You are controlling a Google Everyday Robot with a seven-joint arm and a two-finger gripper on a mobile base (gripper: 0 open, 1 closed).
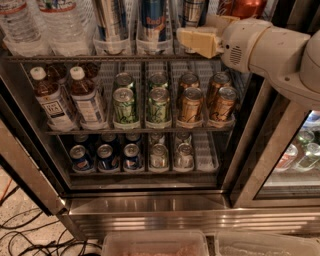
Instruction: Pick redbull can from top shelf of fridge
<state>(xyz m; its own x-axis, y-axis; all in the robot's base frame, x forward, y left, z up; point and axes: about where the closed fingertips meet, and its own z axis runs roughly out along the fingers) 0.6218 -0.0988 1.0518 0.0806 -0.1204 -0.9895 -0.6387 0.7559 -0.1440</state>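
Observation:
The fridge (150,202) stands open in front of me. Its top shelf (100,58) is a wire rack with clear lane trays. A redbull can (111,20) with silver and blue-grey panels stands in a middle lane, its top cut off by the picture edge. To its right stands a mostly blue slim can (152,20), then another slim can (192,11). My gripper (199,41), tan-tipped on a white arm, sits at the front edge of the top shelf, just below and in front of that third can and right of the redbull can.
Clear water bottles (45,22) fill the top shelf's left side, and a red can (246,7) stands at its right. The middle rack holds tea bottles (55,102) and green and gold cans (159,107). The lower rack holds short blue cans (107,157). Cables (30,237) lie on the floor at left.

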